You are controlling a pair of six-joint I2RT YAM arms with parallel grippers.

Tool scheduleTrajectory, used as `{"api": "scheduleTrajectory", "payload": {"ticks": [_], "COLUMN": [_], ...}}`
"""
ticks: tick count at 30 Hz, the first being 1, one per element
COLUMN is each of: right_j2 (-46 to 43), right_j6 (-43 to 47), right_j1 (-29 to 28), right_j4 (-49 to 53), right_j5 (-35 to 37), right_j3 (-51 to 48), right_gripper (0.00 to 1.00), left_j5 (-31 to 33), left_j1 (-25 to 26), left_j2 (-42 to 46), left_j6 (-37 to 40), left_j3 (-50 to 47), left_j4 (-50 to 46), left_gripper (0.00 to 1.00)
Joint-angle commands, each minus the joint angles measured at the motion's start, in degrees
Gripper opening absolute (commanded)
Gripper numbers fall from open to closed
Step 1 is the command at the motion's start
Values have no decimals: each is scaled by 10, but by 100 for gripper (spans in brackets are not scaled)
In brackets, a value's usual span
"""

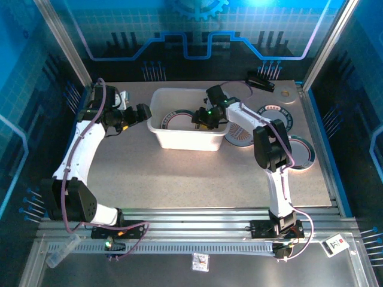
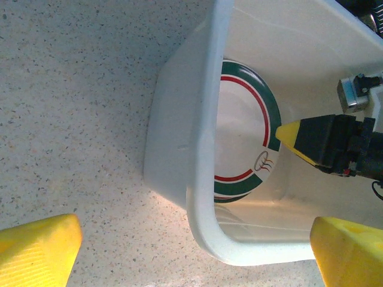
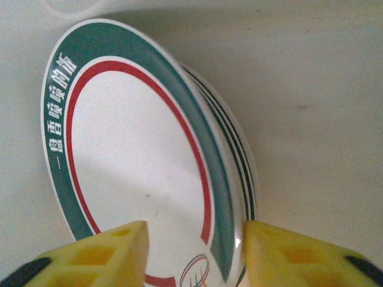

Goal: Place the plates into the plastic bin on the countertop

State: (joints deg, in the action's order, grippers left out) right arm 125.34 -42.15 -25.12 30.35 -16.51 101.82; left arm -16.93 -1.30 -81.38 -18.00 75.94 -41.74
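My right hand (image 3: 194, 230) sits half open inside the plastic bin (image 3: 311, 89), straddling the green rim of the top plate (image 3: 131, 167), lettered in white Chinese characters; my left hand (image 2: 196, 239) gapes wide over the worktop (image 2: 78, 119) beside it.

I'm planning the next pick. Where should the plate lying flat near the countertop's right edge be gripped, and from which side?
Take the plate by its rim, probably on the side towards the right tool, coming down from above. It lies flat on the countertop, so only the thin edge gives something to pinch.
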Motion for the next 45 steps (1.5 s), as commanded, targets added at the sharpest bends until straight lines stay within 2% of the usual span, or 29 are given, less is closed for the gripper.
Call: {"api": "scheduleTrajectory", "payload": {"ticks": [1, 9, 15, 21, 29, 37, 41, 45], "right_j2": [-46, -76, -115, -191, -360, -538, -573, -554], "right_j6": [2, 10, 24, 41, 20, -12, -37, -55], "right_j1": [-7, -9, -9, -1, 40, 152, 212, 261], "right_j4": [-6, -11, -2, 12, -21, -34, -68, -114], "right_j5": [9, -2, -7, 4, 16, 28, 6, -15], "right_j3": [3, 23, 28, 1, -174, -410, -507, -572], "right_gripper": [55, 73, 76, 79, 77, 74, 74, 71], "left_j5": [-19, -22, -26, -31, -27, -17, -13, -4], "left_j1": [-6, -6, -5, -4, 23, 42, 45, 46], "left_j2": [13, 29, 45, 55, 55, 56, 57, 57], "left_j6": [-6, -9, -15, -22, -31, -34, -39, -41], "left_j3": [-5, -24, -41, -59, -78, -91, -95, -93], "left_j4": [0, -1, 3, 16, 38, 53, 60, 64], "left_gripper": [99, 99, 99, 99, 99, 99, 99, 99]}}
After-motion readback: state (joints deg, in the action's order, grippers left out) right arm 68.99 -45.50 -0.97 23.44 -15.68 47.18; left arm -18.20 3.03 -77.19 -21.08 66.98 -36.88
